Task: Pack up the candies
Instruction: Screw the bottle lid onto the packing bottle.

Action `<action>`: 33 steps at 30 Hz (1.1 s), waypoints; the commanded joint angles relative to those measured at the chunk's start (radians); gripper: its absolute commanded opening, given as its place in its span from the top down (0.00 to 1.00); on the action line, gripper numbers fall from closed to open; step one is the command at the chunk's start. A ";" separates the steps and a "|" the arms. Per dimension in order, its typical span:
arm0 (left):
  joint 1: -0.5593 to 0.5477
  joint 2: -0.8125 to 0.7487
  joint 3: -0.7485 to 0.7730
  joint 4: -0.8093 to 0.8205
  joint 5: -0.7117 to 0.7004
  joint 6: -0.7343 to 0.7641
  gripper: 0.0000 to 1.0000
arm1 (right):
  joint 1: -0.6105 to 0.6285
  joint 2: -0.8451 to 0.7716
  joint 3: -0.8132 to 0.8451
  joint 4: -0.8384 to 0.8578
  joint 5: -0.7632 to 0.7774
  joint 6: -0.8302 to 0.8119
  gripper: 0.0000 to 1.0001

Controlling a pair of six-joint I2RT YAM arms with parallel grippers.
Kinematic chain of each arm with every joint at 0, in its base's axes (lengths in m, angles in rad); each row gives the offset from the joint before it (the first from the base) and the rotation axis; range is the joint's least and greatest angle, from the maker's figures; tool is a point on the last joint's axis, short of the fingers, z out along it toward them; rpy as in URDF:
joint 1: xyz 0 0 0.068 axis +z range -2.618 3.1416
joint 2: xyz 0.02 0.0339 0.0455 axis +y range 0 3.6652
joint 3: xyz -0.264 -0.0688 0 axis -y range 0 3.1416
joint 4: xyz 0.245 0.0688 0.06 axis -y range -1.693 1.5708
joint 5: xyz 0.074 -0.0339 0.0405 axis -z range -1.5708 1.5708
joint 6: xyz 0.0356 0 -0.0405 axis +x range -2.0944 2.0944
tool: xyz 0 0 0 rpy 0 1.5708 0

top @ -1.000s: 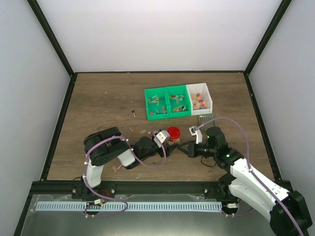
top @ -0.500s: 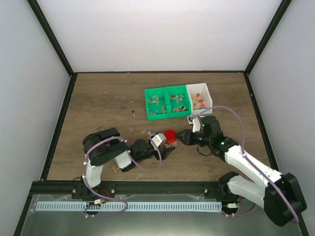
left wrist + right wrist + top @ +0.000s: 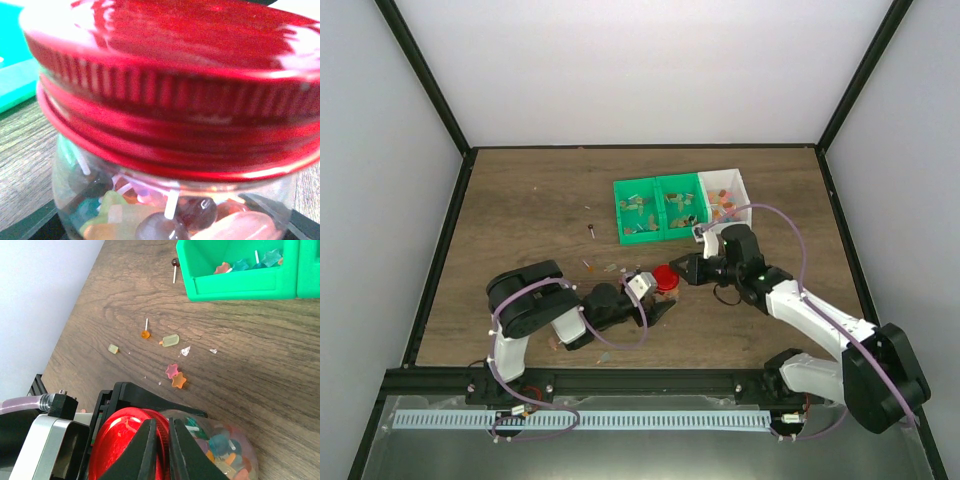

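A glass jar [image 3: 227,450] with a red lid [image 3: 666,277] is packed with candies [image 3: 150,220] in mixed colours. My left gripper [image 3: 662,296] is shut on the jar, and one black finger [image 3: 155,402] runs along the glass. The jar fills the left wrist view, with the lid [image 3: 170,75] across the top. My right gripper [image 3: 161,422] hangs over the lid's rim [image 3: 125,440], its jaws all but together with only a slit between them. It sits at the lid's right side [image 3: 683,273]. More candies lie loose on the wood [image 3: 175,377] and in the bins [image 3: 638,208].
Two green bins [image 3: 660,232] and a white bin [image 3: 745,205] stand behind the jar. A dark lollipop [image 3: 591,231] and small sweets [image 3: 170,341] are scattered left of the bins. Black frame posts [image 3: 440,250] edge the table.
My right arm has swung away from the near edge towards the bins, and its gripper has come up against the lid. The jar in my left gripper has shifted slightly.
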 commanded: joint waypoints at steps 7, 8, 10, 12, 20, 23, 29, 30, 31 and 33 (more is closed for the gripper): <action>0.002 0.054 0.002 -0.200 0.000 -0.061 0.30 | 0.023 -0.053 -0.076 0.005 -0.086 0.041 0.99; 0.006 0.055 0.011 -0.213 -0.005 -0.067 0.30 | 0.025 -0.069 -0.096 0.002 -0.093 0.047 0.99; 0.011 0.059 0.022 -0.227 -0.011 -0.076 0.30 | 0.026 -0.101 -0.122 -0.010 -0.103 0.056 0.99; 0.015 0.063 0.034 -0.239 -0.018 -0.086 0.31 | 0.027 -0.135 -0.145 -0.027 -0.112 0.064 0.99; 0.020 0.080 0.073 -0.280 -0.023 -0.101 0.31 | 0.041 -0.281 -0.216 -0.101 -0.113 0.094 0.99; 0.021 0.088 0.081 -0.279 -0.020 -0.106 0.31 | 0.042 -0.336 -0.234 -0.121 -0.118 0.112 0.99; 0.022 0.092 0.056 -0.236 -0.014 -0.108 0.31 | 0.043 -0.395 -0.209 -0.189 -0.052 0.093 0.99; 0.021 0.091 0.044 -0.225 -0.010 -0.109 0.31 | 0.042 -0.396 -0.193 -0.198 -0.029 0.089 0.99; 0.022 0.090 0.030 -0.213 -0.006 -0.107 0.31 | 0.040 -0.393 -0.177 -0.206 -0.007 0.087 0.99; 0.021 0.083 0.006 -0.202 -0.003 -0.103 0.31 | 0.030 -0.371 -0.145 -0.205 0.024 0.079 0.98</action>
